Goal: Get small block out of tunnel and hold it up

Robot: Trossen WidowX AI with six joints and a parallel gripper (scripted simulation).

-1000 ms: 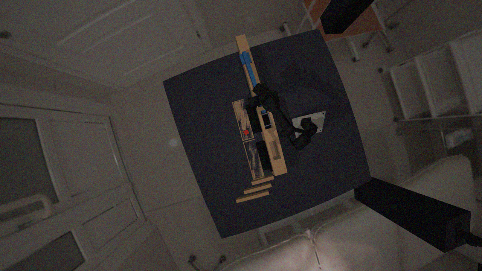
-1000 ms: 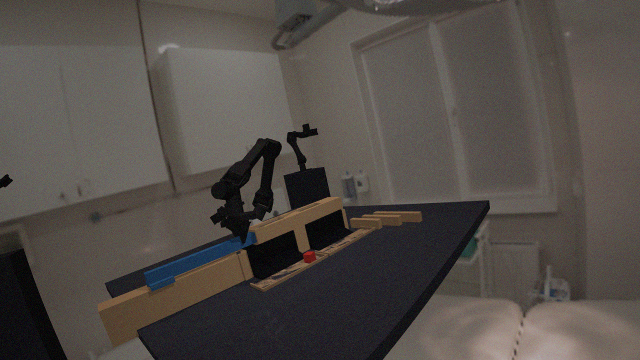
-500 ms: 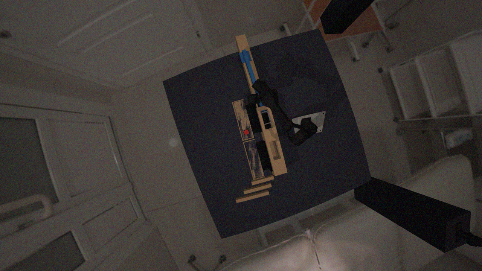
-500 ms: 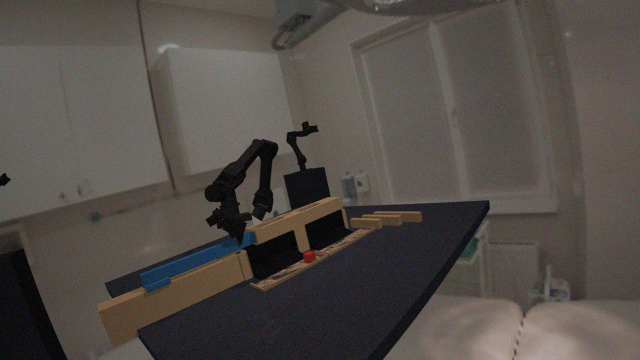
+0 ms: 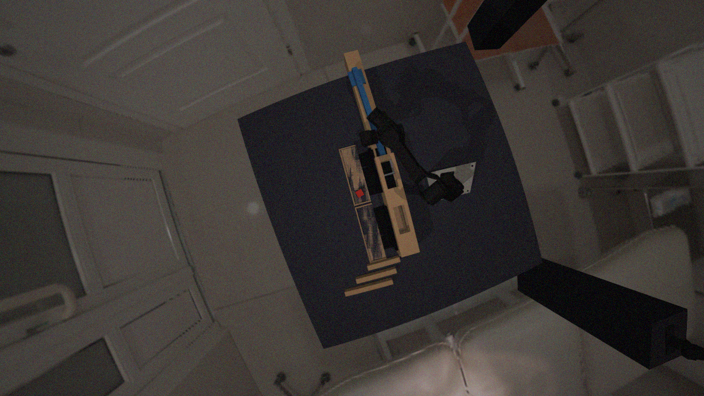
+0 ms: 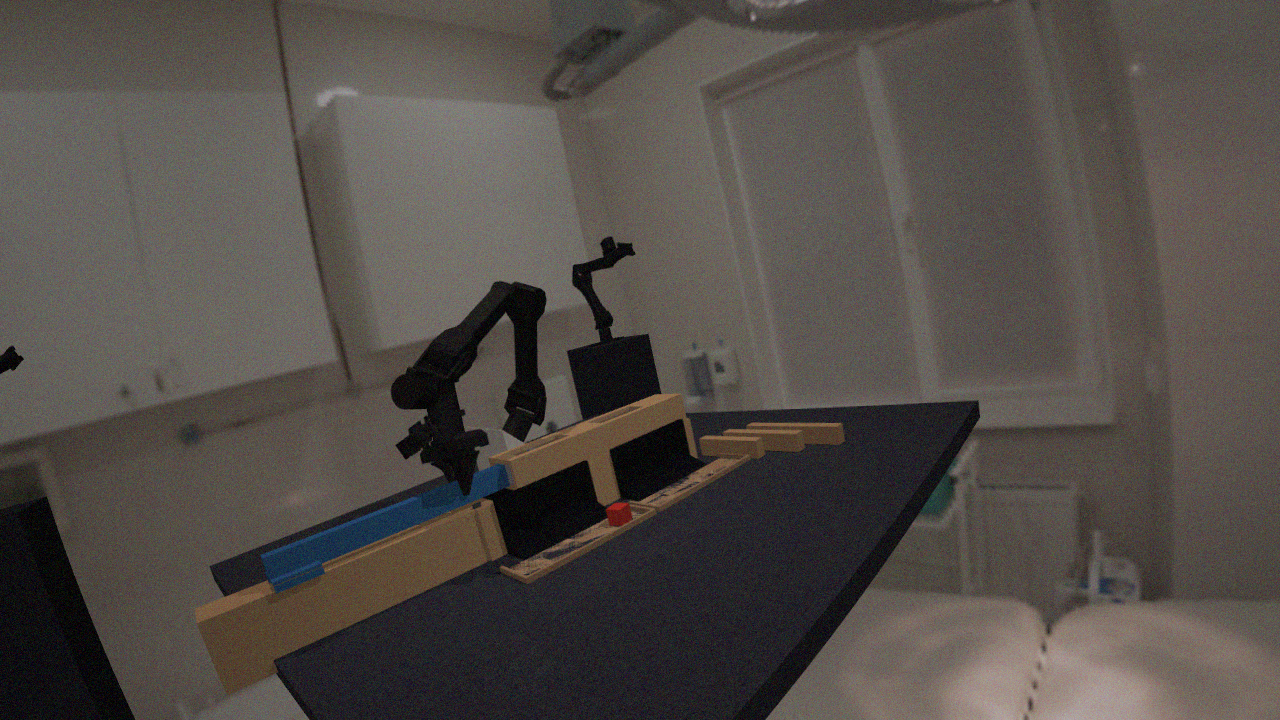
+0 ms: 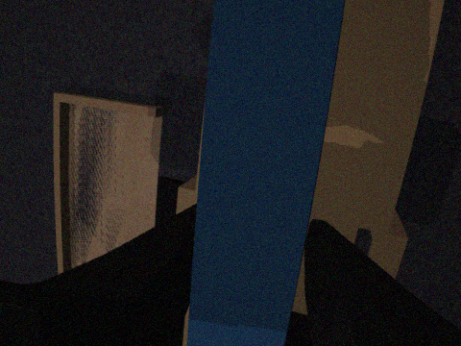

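A long blue bar (image 5: 364, 98) (image 6: 358, 537) (image 7: 269, 120) lies along a wooden rail (image 5: 352, 60) (image 6: 358, 592) and reaches the near end of the wooden tunnel (image 5: 408, 245) (image 6: 646, 411). My gripper (image 6: 464, 488) (image 7: 254, 216) is shut on the blue bar near the tunnel mouth, one finger on each side of it in the wrist view. In the top view the arm hides the fingers. A small red block (image 5: 359, 193) (image 6: 618, 513) sits on a shallow tray beside the tunnel, outside it. Much of the tunnel's inside is dark, and no cage shows clearly there.
Several loose wooden rods (image 5: 369, 287) (image 6: 810, 428) lie beyond the tunnel's far end. A second shallow tray lies in line with the first along the tunnel's open side. A pale plate (image 5: 466, 176) lies under the arm's base. The rail's outer end overhangs the dark table's edge.
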